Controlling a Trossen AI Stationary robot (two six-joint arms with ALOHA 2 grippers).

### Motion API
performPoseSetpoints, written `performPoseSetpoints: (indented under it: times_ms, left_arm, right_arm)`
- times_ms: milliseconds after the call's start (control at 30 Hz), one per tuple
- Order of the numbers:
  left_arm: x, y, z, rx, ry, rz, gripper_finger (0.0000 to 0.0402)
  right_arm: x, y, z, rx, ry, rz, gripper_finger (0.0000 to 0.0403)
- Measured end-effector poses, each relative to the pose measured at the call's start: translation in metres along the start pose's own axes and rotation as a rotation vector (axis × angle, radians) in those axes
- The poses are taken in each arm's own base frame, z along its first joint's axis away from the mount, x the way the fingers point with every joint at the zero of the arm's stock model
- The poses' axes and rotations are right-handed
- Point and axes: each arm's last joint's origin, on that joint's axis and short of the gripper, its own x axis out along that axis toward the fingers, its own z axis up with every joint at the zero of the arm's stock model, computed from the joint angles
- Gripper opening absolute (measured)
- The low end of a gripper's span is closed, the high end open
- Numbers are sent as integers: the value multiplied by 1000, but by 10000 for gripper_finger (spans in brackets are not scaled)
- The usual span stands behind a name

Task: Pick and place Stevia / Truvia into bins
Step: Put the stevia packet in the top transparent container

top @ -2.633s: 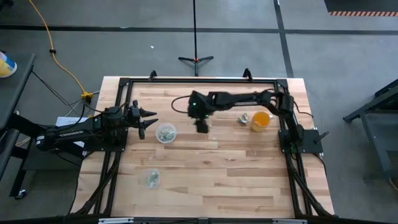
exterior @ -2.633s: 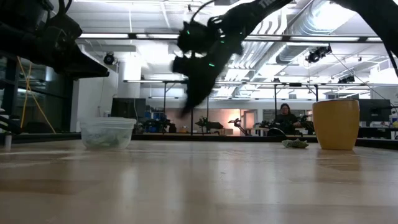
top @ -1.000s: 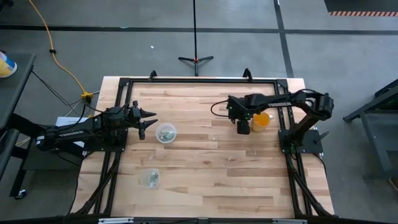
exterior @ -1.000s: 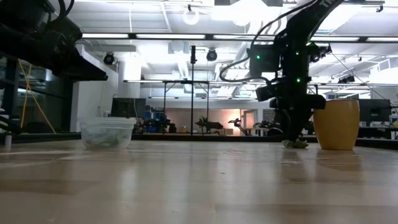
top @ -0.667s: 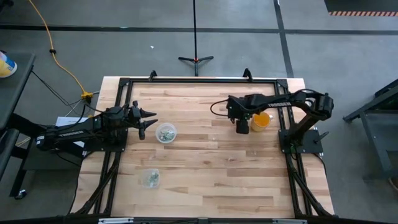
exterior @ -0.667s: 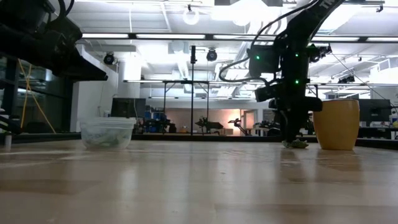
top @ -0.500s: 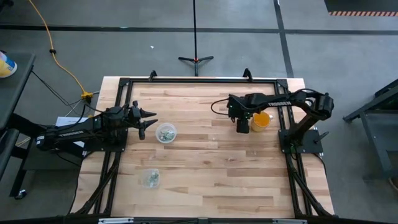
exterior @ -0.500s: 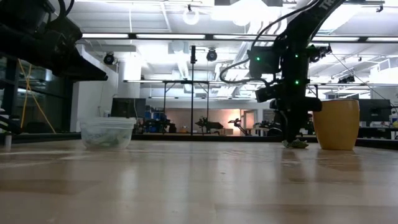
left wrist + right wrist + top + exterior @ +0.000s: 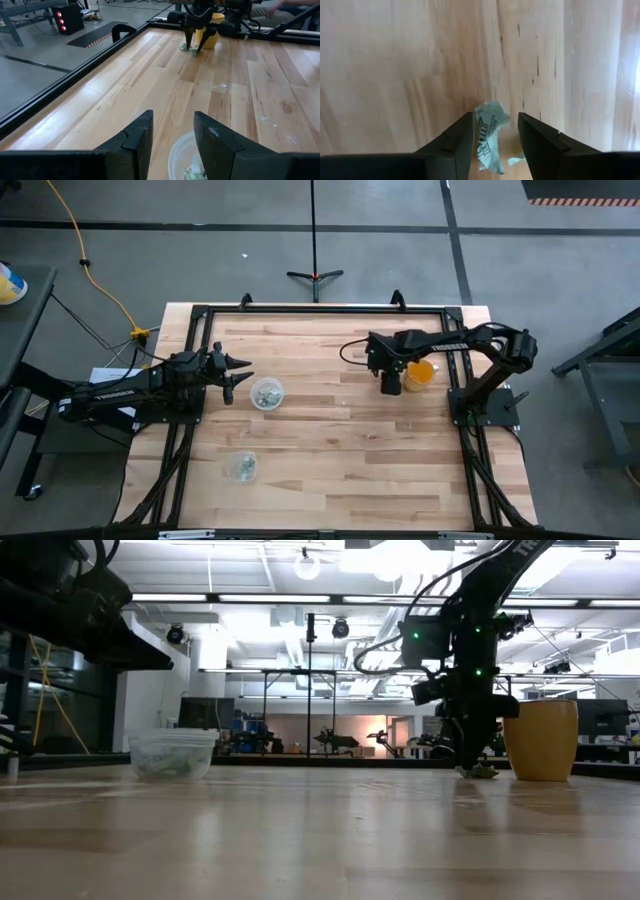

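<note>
Two clear cups stand on the table: one [image 9: 266, 393] [image 9: 172, 753] close to my left gripper, its rim [image 9: 176, 150] holding pale green packets [image 9: 192, 173], the other [image 9: 244, 467] nearer the near edge, with packets inside too. My left gripper [image 9: 235, 376] [image 9: 172, 135] hovers open beside the first cup. My right gripper [image 9: 390, 383] [image 9: 470, 766] [image 9: 495, 142] points down at the table beside an orange cup [image 9: 420, 373]. It is open, one finger on either side of a crumpled green-and-white packet [image 9: 487, 131] [image 9: 481, 772] lying on the wood. A second packet scrap [image 9: 516, 161] lies beside it.
The orange cup [image 9: 540, 740] [image 9: 210, 35] stands just right of my right gripper. A black frame [image 9: 200, 310] runs round the wooden table top. Bare wood lies between the two arms and toward the near edge. A person sits far off in the room behind [image 9: 460, 725].
My right gripper has travelled from the middle of the table's far half toward the right edge and come down over the packets beside the orange cup. Over the last second it has held almost still there. My left arm has kept still.
</note>
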Motion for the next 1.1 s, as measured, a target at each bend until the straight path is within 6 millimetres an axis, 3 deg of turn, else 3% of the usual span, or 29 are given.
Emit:
performPoseSetpoints:
  times_ms: [500,633,867,1100]
  left_arm:
    - [0,0,0,5,-1,7,177]
    - [0,0,0,5,-1,7,177]
    - [0,0,0,8,-2,7,177]
    - [0,0,0,8,-2,7,177]
  right_arm:
    - [11,3,-10,3,13,-15,134]
    - [10,2,-8,7,3,-25,102]
    - [3,-1,2,28,-37,-26,9]
    - [-7,8,24,11,-206,57,9]
